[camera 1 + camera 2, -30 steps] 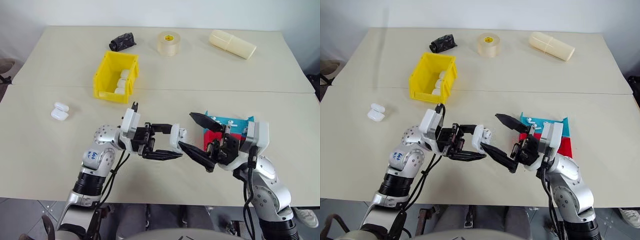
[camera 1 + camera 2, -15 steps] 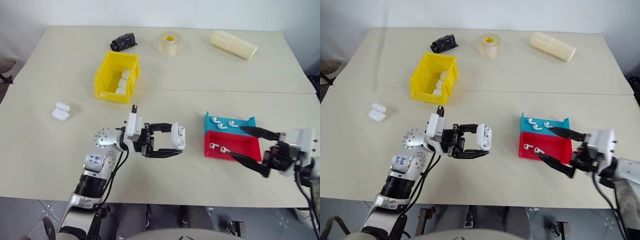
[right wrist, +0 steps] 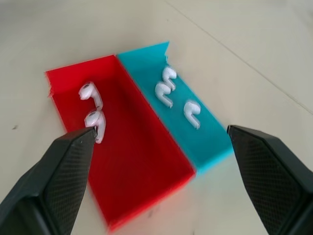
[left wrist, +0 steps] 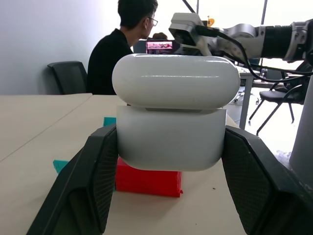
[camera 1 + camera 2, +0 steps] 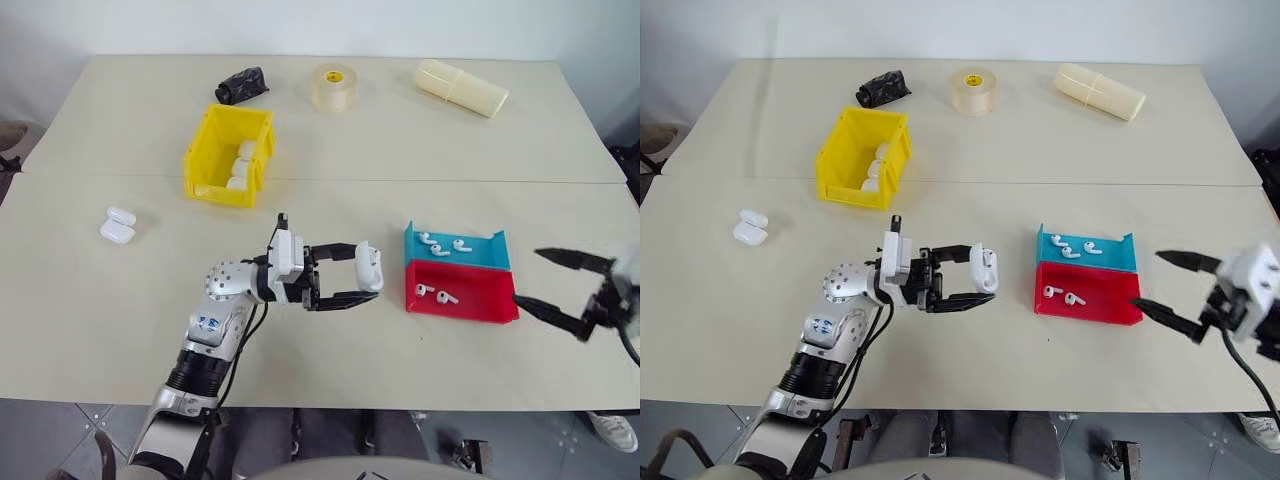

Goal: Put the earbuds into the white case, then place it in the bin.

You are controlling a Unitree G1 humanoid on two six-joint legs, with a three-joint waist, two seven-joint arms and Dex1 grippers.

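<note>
My left gripper (image 5: 365, 273) is shut on the white case (image 5: 368, 270) and holds it above the table, left of the trays. In the left wrist view the case (image 4: 171, 112) sits between both fingers with its lid up. Two earbuds (image 5: 432, 293) lie in the red tray (image 5: 490, 308), and three more earbuds (image 5: 440, 242) in the teal tray (image 5: 480, 258). My right gripper (image 5: 530, 275) stands open just right of the trays, pointing at them, with nothing held. The yellow bin (image 5: 205, 160) at the back left contains several white cases.
Another white case (image 5: 118, 225) lies on the table at the left. Along the far edge are a black object (image 5: 241, 85), a tape roll (image 5: 334, 87) and a cream cylinder (image 5: 462, 87). A seated person (image 4: 122, 49) is beyond the table.
My right gripper has swung from beside the held case far to the right, past the trays, staying open. The left gripper has kept its grip on the case and barely shifted.
</note>
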